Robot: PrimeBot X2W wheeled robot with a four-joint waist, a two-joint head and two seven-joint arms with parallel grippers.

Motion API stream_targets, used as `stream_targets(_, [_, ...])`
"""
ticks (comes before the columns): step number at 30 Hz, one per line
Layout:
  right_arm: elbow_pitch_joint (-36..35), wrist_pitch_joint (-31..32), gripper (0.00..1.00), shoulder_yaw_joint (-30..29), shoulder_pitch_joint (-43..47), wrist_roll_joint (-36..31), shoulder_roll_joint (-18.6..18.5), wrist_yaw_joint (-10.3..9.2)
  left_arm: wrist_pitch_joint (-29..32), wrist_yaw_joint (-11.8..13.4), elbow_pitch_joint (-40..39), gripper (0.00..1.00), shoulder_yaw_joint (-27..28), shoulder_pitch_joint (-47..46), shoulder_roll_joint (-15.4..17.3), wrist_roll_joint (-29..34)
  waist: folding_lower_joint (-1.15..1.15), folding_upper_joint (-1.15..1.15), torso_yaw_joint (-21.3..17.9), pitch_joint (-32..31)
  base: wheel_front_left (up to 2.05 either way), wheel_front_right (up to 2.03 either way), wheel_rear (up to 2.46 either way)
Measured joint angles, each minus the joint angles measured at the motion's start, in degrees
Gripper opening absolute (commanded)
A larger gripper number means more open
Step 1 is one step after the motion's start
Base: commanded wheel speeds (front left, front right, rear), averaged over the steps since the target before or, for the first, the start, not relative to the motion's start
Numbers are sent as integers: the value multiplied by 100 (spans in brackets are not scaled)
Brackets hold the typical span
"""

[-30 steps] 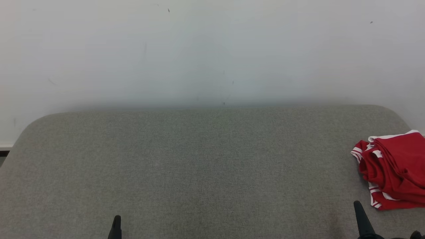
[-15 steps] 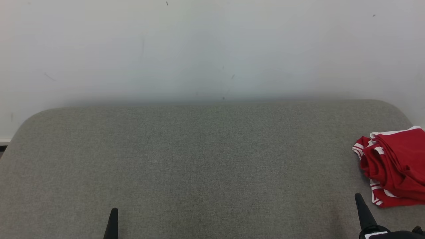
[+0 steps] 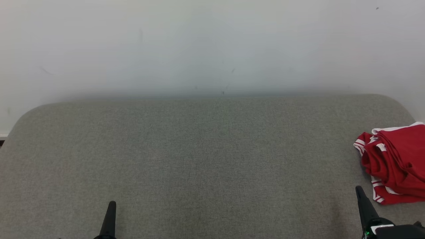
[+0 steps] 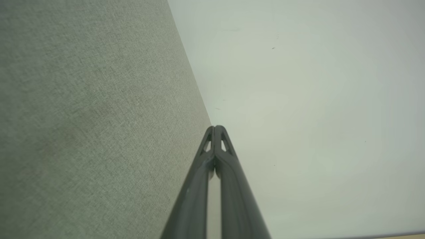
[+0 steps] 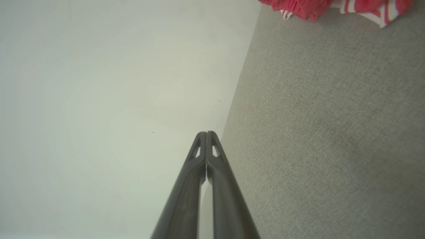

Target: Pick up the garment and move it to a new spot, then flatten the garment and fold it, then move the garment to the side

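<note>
The garment (image 3: pixel 395 166) is a crumpled red piece with white stripes, lying at the far right edge of the grey fabric surface (image 3: pixel 206 152); the right wrist view catches it at the top as garment (image 5: pixel 308 6). My right gripper (image 3: pixel 359 191) is shut and empty, low at the right, just left of and nearer than the garment, apart from it. In its own wrist view the right gripper (image 5: pixel 206 134) has its fingers pressed together. My left gripper (image 3: pixel 112 204) is shut and empty at the lower left, far from the garment; the left wrist view shows the left gripper (image 4: pixel 215 128) closed.
A plain white wall (image 3: pixel 212 46) rises behind the rounded back edge of the grey surface. The surface's left rear corner curves off near a strip of floor (image 3: pixel 2 142).
The whole head view has shifted down, so the camera moved. Both grippers reach a little higher into the picture than a second ago. The garment lies as before.
</note>
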Motion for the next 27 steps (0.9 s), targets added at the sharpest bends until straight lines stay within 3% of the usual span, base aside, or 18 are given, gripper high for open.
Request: stream_targets(27, [46, 347, 0, -211, -300, 1037, 63, 0, 226, -59, -25, 0, 157, -244, -9, -1126, 0, 0, -17, 256, 0, 0, 0])
